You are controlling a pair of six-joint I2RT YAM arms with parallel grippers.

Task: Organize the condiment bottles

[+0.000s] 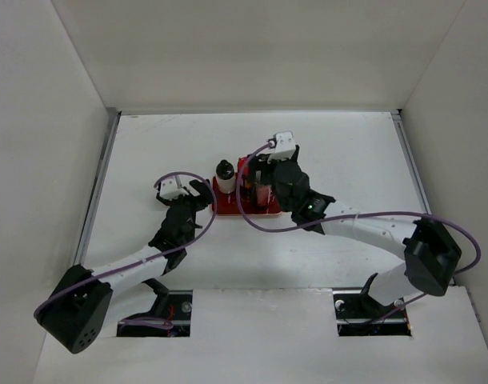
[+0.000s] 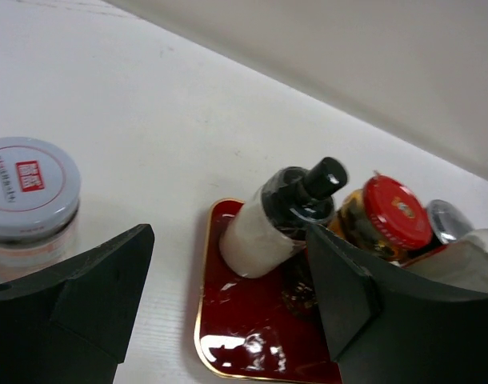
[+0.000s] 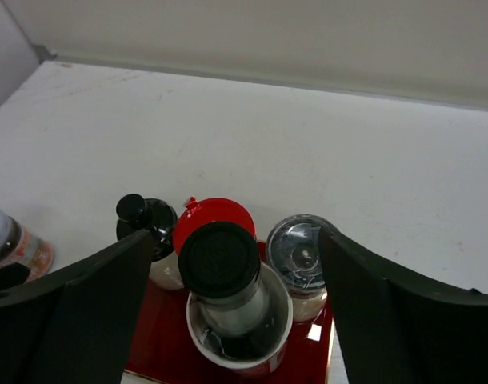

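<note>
The red tray [image 1: 228,206] holds the black-capped white bottle [image 2: 264,228], the red-lidded jar [image 2: 396,210], the grey-lidded jar [image 3: 300,252] and the taller black-capped bottle [image 3: 220,260]. A pale-lidded jar [image 2: 32,180] stands on the table to the left of the tray [image 2: 228,336]. My left gripper [image 2: 228,240] is open and empty at the tray's left edge, and the white bottle shows between its fingers. My right gripper [image 3: 236,240] is open above the tray [image 3: 160,344], one finger on each side of the tall bottle and apart from it.
The white table is enclosed by white walls [image 1: 252,48] at the back and on both sides. In the top view the left gripper [image 1: 202,192] and the right gripper [image 1: 258,172] crowd the tray, with the white bottle [image 1: 225,172] between them.
</note>
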